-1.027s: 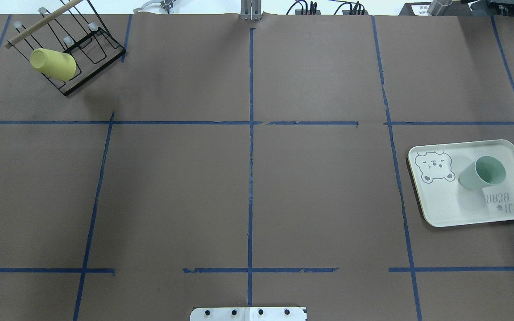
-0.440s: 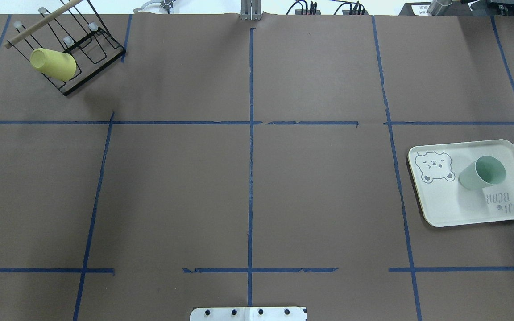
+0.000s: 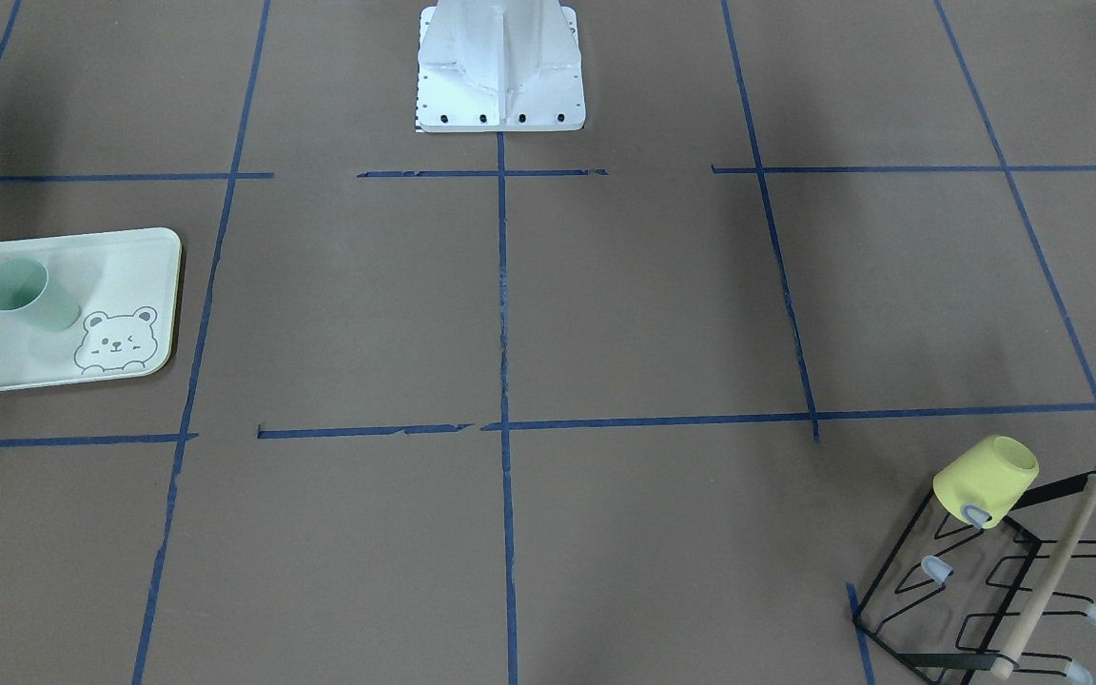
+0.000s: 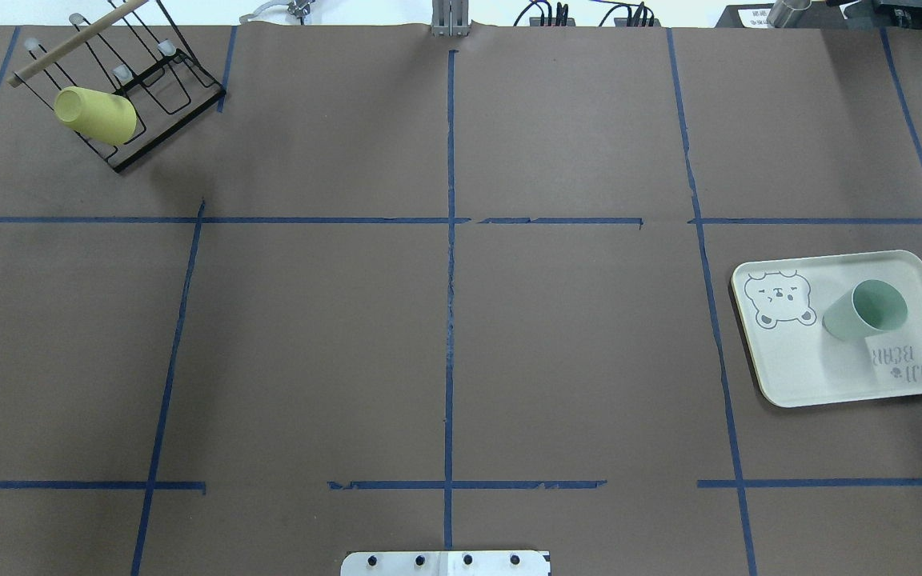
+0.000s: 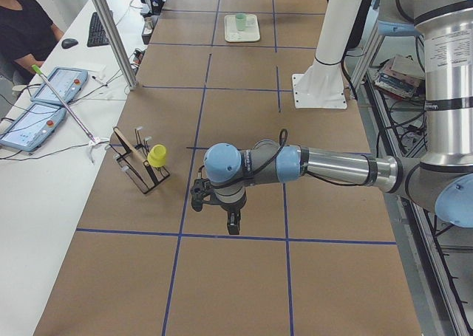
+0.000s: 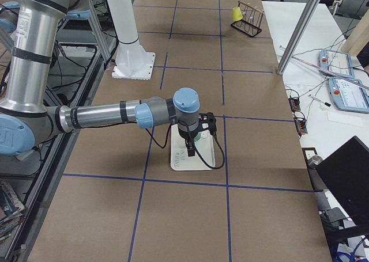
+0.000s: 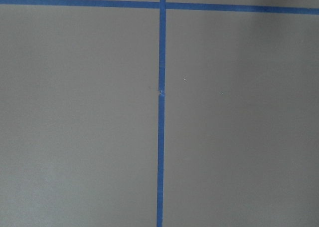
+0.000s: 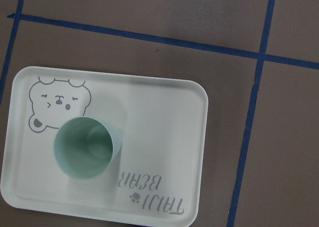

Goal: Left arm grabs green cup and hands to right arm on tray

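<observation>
Grip width you cannot tell on either side. Your green cup (image 8: 87, 147) stands upright on the tray (image 8: 164, 132) below the right pincer (image 6: 190, 153), well apart from the left pincer (image 5: 232, 223) over the table (image 4: 309, 344).

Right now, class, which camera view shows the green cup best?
The right wrist view: the cup stands large and upright on the tray. Overhead and front views show it smaller; the left view, tiny and far; the right view, mostly hidden by the right arm; left wrist, not at all.
</observation>
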Robot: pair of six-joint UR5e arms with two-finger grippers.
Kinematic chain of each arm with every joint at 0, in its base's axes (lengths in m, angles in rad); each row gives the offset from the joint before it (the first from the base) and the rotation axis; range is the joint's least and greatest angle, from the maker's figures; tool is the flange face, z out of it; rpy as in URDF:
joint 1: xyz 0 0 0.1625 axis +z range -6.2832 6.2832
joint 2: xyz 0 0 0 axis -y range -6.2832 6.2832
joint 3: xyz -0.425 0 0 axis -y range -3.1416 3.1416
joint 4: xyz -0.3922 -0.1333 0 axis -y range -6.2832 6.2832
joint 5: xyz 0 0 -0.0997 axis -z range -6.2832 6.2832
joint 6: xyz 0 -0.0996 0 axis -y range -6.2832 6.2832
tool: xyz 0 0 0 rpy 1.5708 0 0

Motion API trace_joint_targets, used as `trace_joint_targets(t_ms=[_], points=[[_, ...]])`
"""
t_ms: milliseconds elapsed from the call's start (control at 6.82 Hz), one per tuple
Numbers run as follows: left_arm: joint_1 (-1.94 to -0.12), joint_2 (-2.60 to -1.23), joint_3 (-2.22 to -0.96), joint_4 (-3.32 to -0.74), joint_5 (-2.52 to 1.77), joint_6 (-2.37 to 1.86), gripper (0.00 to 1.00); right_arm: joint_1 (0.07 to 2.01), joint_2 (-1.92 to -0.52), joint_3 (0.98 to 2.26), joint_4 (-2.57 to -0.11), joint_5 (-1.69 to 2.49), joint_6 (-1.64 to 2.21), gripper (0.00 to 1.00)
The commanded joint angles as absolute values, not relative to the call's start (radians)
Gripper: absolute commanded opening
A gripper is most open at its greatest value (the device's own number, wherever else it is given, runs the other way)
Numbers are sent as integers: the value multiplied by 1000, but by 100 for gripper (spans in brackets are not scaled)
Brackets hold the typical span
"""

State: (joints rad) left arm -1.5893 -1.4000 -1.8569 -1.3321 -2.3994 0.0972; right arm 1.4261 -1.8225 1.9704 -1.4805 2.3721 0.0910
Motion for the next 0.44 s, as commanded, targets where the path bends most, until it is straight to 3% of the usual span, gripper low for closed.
trace_joint_targets(t_ms=[0,293], points=[[-1589,-1393,-1855,-1373,-2391,97,100,1436,-1822,1967,-1480,2361,91,100],[-1589,-1396,-1859,-1373,-2393,97,100,1436,-1822,1964,-1480,2367,92,100]])
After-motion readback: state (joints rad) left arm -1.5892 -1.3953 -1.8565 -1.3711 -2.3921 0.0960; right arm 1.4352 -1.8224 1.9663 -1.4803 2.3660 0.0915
